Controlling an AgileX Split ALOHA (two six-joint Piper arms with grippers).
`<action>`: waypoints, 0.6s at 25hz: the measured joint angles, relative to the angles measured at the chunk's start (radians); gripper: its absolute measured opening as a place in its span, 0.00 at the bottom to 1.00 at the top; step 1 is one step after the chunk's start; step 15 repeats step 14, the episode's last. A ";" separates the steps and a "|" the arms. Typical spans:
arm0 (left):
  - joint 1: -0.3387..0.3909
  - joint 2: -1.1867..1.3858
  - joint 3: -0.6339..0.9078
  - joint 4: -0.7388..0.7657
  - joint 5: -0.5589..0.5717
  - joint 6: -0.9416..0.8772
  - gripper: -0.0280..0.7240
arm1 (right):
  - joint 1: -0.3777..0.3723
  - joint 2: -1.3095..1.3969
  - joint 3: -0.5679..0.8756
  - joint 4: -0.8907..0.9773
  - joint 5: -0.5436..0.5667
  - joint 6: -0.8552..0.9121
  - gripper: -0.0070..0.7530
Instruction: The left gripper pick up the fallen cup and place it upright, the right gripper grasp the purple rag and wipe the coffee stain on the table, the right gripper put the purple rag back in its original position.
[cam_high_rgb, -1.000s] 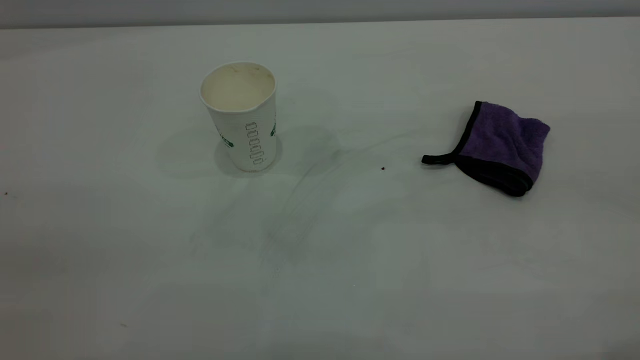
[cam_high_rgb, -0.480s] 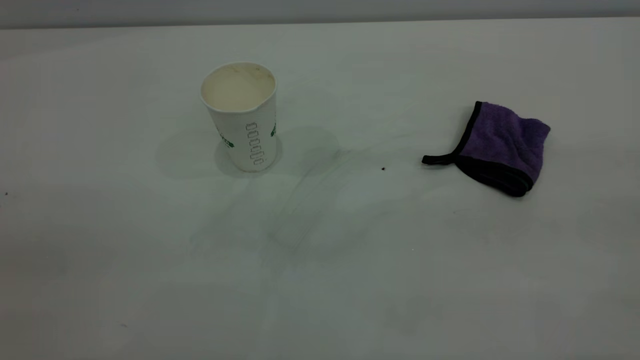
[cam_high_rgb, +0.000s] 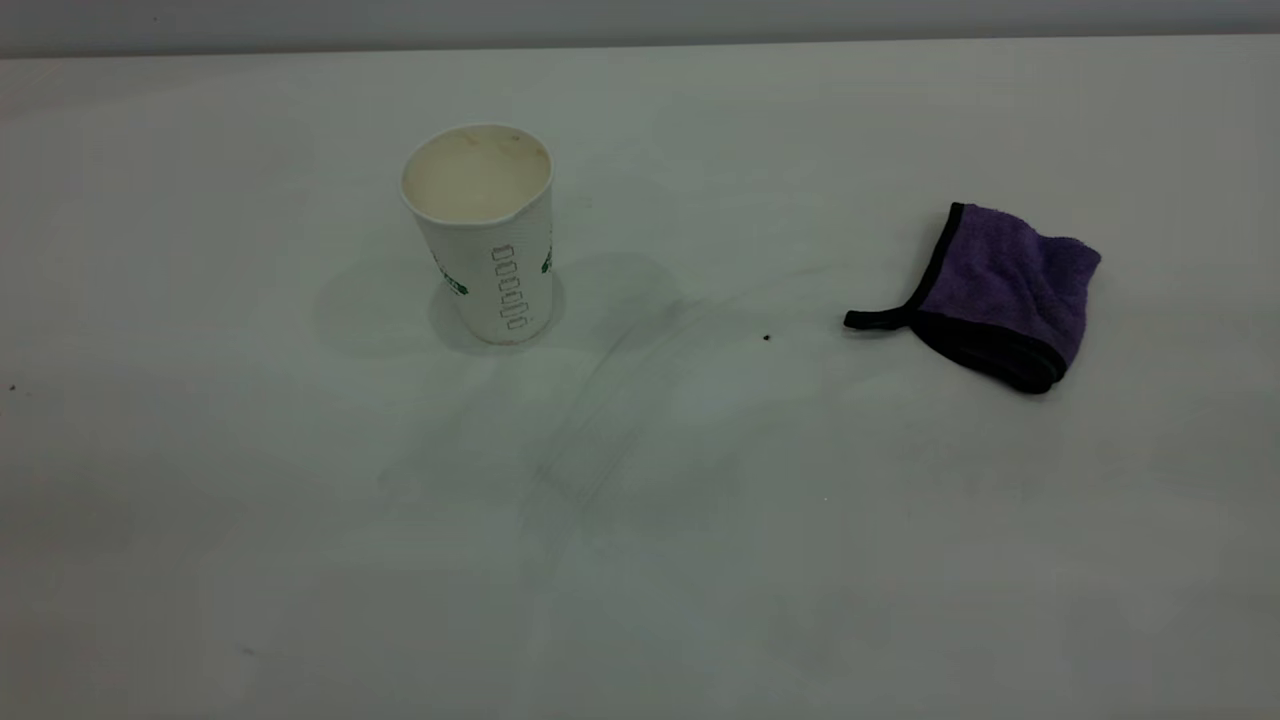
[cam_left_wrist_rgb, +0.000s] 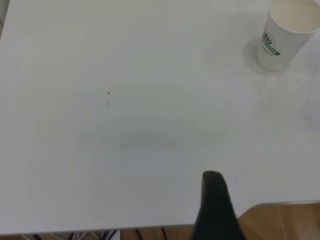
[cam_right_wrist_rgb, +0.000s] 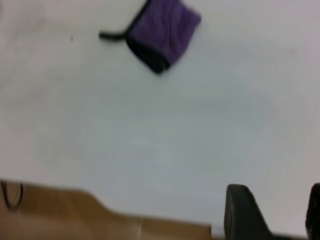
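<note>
Cup (cam_high_rgb: 480, 230) standing upright on the worktop (cam_high_rgb: 700, 560), mouth up, left of centre; purple rag (cam_high_rgb: 1000, 292) lying folded well apart on the right, loop tab pointing toward the cup. No coffee blot showing, only faint smears and a tiny speck (cam_high_rgb: 767, 338) between cup and rag. Task is looking finished. Left pincer (cam_left_wrist_rgb: 216, 210) hanging over the near worktop edge, one finger showing, spread state cannot tell. Right pincer (cam_right_wrist_rgb: 272, 212) parking at the near edge, fingers apart, holding nothing. Best move: retreating clear without brushing anything. Nothing is blocking either arm.
</note>
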 joint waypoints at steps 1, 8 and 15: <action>0.000 0.000 0.000 0.000 0.000 0.000 0.81 | 0.000 -0.042 0.000 0.001 0.001 0.000 0.46; 0.000 0.000 0.000 0.000 0.000 0.000 0.81 | 0.000 -0.163 0.000 0.001 0.012 0.000 0.46; 0.000 0.000 0.000 0.000 0.000 0.000 0.81 | 0.000 -0.163 0.000 0.001 0.012 0.000 0.46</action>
